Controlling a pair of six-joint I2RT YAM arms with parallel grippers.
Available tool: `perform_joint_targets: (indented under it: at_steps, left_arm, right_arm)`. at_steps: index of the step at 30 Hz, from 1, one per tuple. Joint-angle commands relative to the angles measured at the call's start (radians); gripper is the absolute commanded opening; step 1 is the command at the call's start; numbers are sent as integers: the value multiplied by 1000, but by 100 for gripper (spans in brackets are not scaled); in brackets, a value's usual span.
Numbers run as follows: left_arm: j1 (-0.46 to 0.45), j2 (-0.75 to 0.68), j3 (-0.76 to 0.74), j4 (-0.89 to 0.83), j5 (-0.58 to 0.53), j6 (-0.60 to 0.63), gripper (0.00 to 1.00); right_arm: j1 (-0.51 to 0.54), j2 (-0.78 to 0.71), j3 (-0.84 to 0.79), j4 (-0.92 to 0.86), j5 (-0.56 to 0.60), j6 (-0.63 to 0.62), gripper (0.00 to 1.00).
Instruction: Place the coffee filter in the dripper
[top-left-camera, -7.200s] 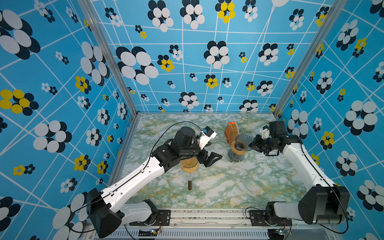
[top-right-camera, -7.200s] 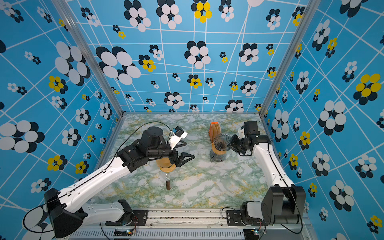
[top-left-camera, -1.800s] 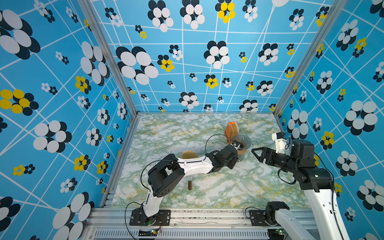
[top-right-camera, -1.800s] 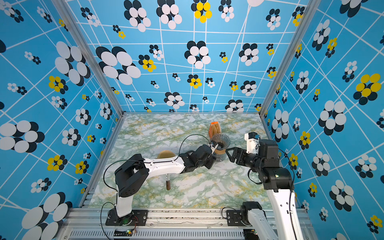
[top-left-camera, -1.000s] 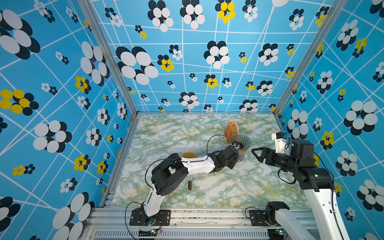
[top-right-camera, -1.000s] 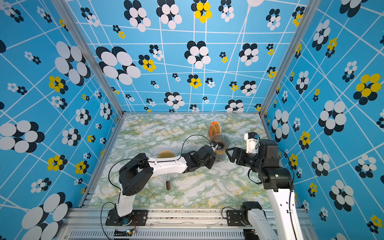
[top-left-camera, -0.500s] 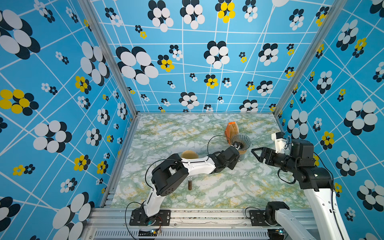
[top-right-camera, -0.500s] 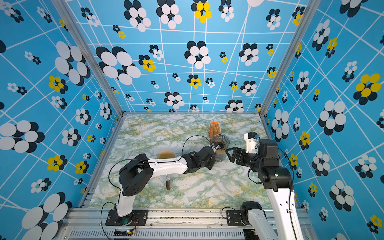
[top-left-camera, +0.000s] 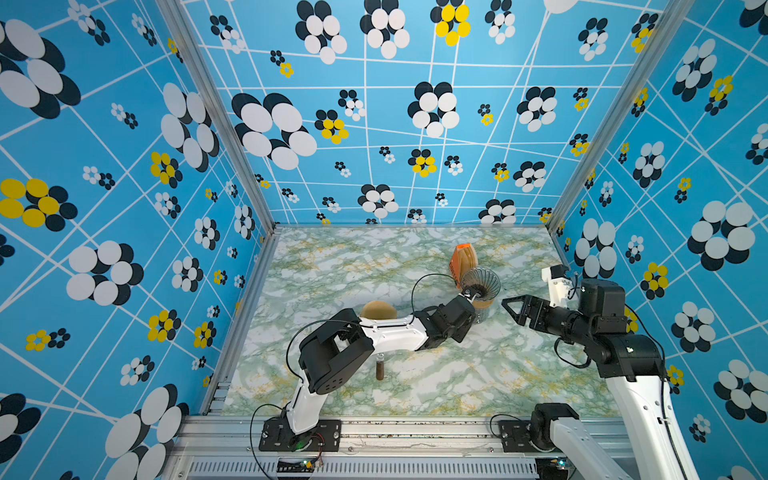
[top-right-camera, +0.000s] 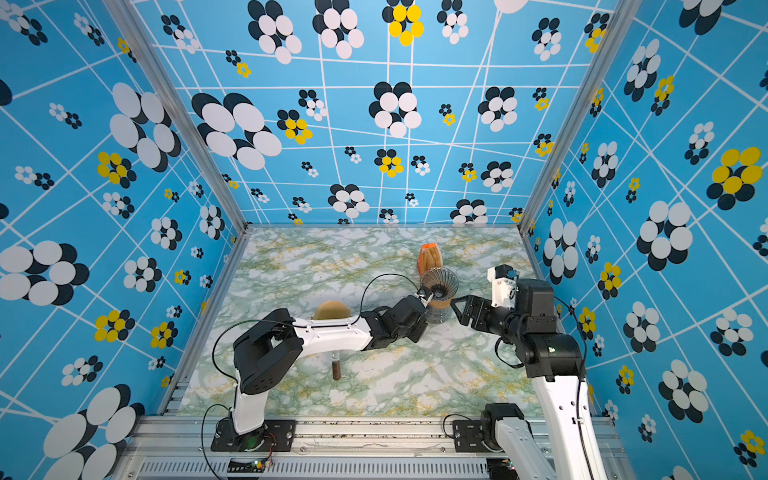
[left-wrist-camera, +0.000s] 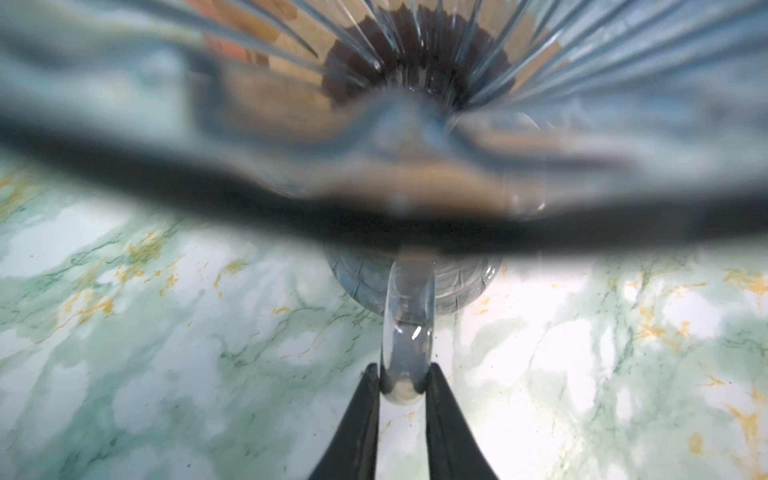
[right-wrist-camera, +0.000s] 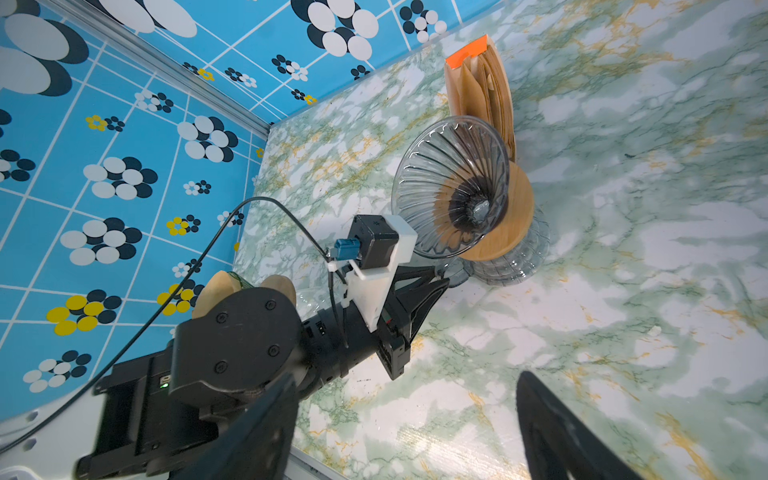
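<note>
On marble table (top-left-camera: 332, 270), right of centre: glass dripper (top-left-camera: 481, 282) station, two arms attending.
Obscured: left wrist view mostly blur; brown dome (top-left-camera: 377, 309) half behind left arm (top-left-camera: 390, 332); right gripper (top-left-camera: 510, 311) with fingers cut off in right wrist view. Left gripper (left-wrist-camera: 402, 374): pinched on dripper's clear handle (left-wrist-camera: 407, 332). Right gripper: jaws wide, holding nothing, just right of dripper. Coffee filters (right-wrist-camera: 496, 99): upright in orange holder (top-left-camera: 462, 255) just behind dripper, apart from both grippers. Count: one dripper, one holder, several filters (number unclear), one dome, one small brown cylinder (top-left-camera: 380, 370), two grippers.
</note>
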Motion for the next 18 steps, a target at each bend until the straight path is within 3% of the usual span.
perform_joint_targets:
  at_steps: [1, 18]
  left_arm:
    - [-6, -51, -17, -19, -18, 8, 21]
    - [-15, -72, -34, -20, -21, 15, 16]
  right_arm:
    - [-6, 0, -8, 2, 7, 8, 84]
    - [-7, 0, -9, 2, 7, 8, 84]
